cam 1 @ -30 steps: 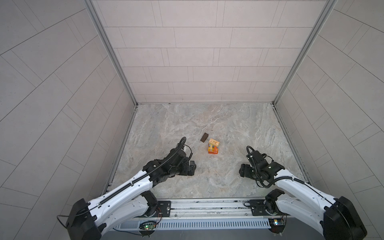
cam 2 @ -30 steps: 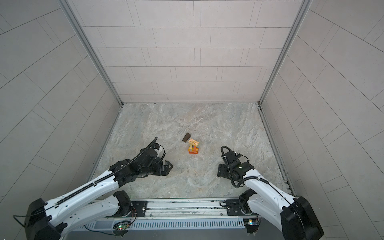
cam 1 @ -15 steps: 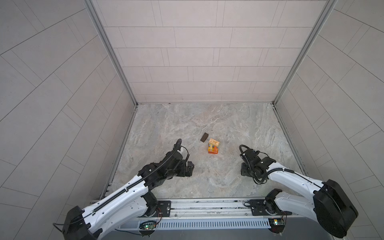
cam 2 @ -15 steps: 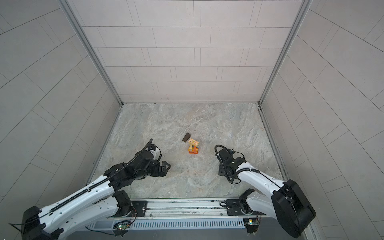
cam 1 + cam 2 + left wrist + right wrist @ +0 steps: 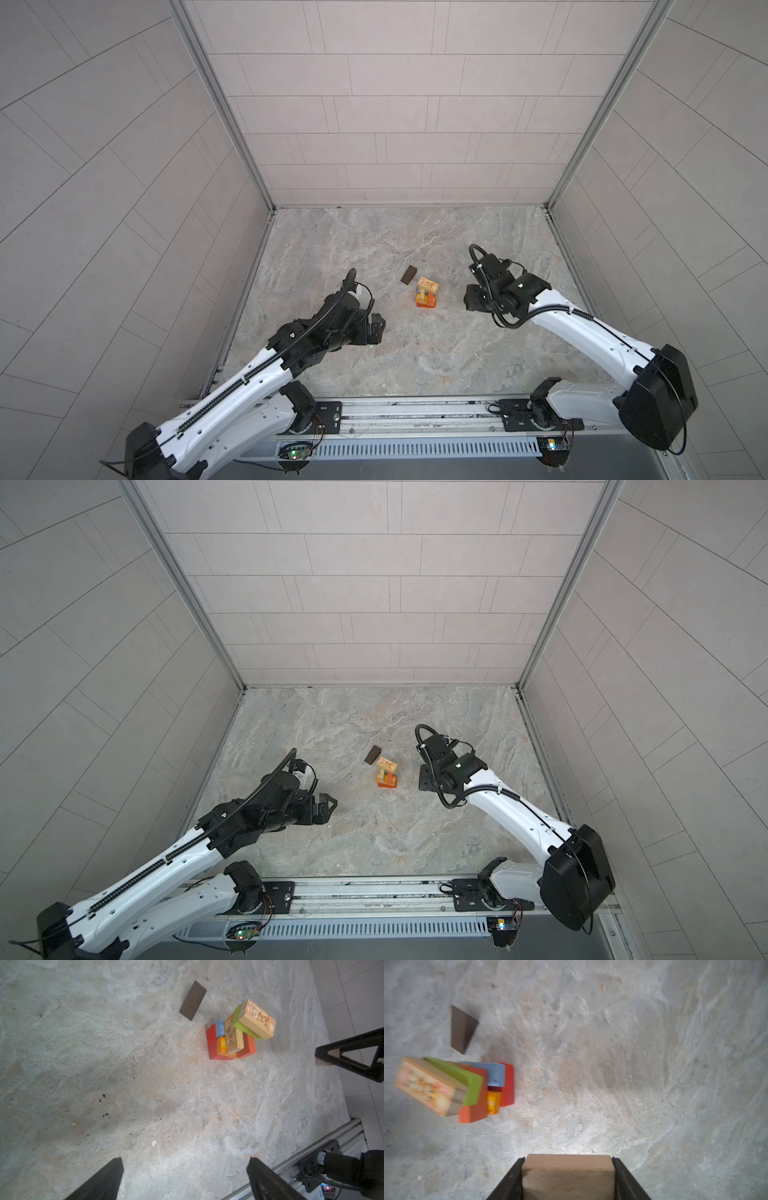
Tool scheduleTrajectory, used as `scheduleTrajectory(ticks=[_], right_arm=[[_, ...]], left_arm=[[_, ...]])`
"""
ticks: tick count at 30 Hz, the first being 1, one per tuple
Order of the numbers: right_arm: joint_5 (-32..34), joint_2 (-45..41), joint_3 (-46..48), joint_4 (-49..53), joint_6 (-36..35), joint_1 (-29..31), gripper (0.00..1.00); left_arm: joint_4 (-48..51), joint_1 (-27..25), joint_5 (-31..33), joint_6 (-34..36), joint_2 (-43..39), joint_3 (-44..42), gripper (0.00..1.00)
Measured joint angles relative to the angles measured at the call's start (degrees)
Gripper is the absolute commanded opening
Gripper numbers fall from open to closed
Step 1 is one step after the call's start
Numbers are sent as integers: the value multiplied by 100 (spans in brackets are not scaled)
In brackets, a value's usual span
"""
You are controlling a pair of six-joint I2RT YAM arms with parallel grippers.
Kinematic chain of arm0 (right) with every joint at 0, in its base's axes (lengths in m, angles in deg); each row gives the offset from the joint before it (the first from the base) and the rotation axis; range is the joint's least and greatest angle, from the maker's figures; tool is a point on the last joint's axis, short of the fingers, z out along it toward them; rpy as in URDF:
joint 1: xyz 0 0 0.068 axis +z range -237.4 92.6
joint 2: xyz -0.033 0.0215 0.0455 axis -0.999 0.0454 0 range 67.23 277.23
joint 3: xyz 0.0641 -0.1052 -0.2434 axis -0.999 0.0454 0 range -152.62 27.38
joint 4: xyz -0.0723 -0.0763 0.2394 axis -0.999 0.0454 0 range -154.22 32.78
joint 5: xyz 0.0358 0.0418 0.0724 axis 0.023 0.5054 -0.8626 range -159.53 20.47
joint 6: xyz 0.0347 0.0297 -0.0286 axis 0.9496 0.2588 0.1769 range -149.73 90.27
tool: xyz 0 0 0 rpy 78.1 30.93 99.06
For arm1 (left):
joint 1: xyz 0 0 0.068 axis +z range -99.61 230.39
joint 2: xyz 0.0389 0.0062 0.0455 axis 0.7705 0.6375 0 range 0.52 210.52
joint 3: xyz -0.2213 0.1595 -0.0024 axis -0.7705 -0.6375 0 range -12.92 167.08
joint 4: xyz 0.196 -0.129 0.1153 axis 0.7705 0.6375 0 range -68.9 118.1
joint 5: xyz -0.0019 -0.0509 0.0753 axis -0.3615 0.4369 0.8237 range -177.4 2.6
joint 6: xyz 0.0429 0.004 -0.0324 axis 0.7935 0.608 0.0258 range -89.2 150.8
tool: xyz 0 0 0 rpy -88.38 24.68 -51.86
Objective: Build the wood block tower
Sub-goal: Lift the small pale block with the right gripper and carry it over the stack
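The tower (image 5: 427, 293) (image 5: 387, 773) is a small criss-cross stack mid-floor: red and orange wood blocks at the base, light blue, yellow and green above, and a printed tan block tilted on top (image 5: 256, 1020) (image 5: 425, 1084). A dark brown block (image 5: 409, 274) (image 5: 373, 754) (image 5: 193, 1000) (image 5: 462, 1028) lies flat just beyond it. My right gripper (image 5: 471, 299) (image 5: 424, 779) (image 5: 568, 1159) hangs right of the tower, shut on a plain tan block (image 5: 568, 1176) (image 5: 324, 1057). My left gripper (image 5: 376, 328) (image 5: 328, 808) (image 5: 185, 1163) stands open and empty, to the tower's front left.
The marbled floor (image 5: 415, 353) is walled by grey tiled panels on three sides. A metal rail (image 5: 415, 415) carrying both arm bases runs along the front edge.
The right gripper has closed on the tan block and carried it away from the front edge toward the tower. The left gripper has barely shifted and stays open.
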Motion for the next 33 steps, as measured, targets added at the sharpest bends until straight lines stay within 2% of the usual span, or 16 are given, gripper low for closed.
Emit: scheduleTrajectory(ticks=[5, 14, 23, 33], right_arm=[[-321, 973, -1482, 629, -715, 76, 41], [-684, 1906, -2804, 1040, -1902, 415, 45], [-737, 2809, -3552, 1311, -2889, 782, 48], [-614, 3453, -4068, 1646, -3373, 767, 49]], left_arm=[[293, 413, -164, 229, -76, 358, 100], [629, 1082, -599, 540, 35, 514, 100], [625, 1502, -977, 754, 505, 555, 100], [492, 1722, -1220, 914, 804, 603, 100]])
